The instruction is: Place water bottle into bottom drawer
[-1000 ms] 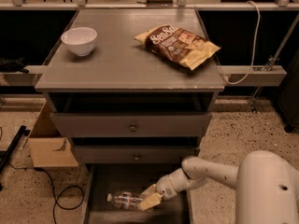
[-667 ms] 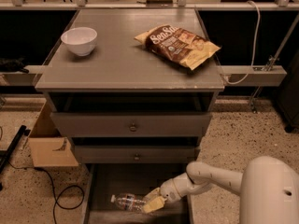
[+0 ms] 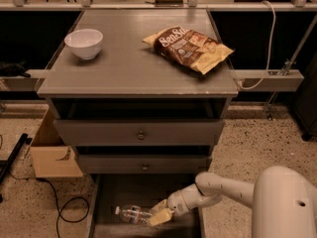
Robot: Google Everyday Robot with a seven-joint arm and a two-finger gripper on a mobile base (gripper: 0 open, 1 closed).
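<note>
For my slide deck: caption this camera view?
Robot's tool at the water bottle, low inside the open bottom drawer; bowl and chip bag on top.

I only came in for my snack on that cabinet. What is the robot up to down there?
The robot's arm reaches down into the open bottom drawer, and its tool is closed on the base end of a water bottle. The bottle lies on its side with its cap pointing left, low in the drawer, though I cannot tell whether it rests on the floor yet. On the cabinet top, the chip bag and white bowl sit apart from the arm.
</note>
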